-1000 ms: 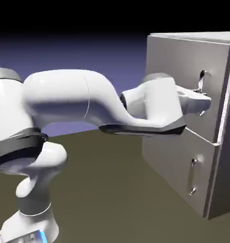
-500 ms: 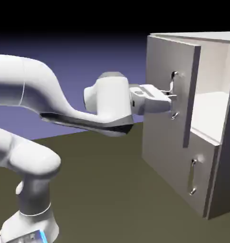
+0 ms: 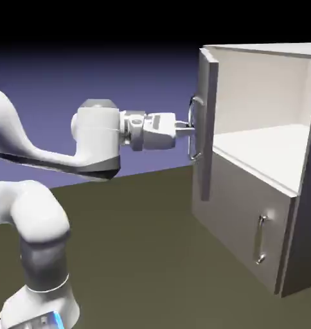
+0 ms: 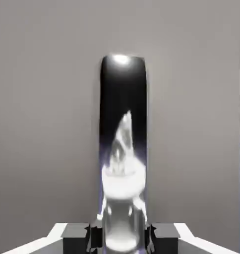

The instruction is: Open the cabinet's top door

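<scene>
Top door (image 3: pixel 209 128): flat grey, swung wide open; the pincer (image 3: pixel 191 130) grips its long silver handle (image 4: pixel 123 149).

My fingers (image 3: pixel 186 129) are closed on the long silver handle (image 3: pixel 193 128) of the top door (image 3: pixel 208 122), between its two ends. The door stands swung wide open, its panel nearly edge-on, and I can see the cabinet's pale upper compartment (image 3: pixel 264 142). Below, the shorter door (image 3: pixel 238 212) is shut, with its own upright handle (image 3: pixel 259 239) near the edge. My white arm (image 3: pixel 99 138) reaches across from the exterior view's left, my hand roughly level.
</scene>
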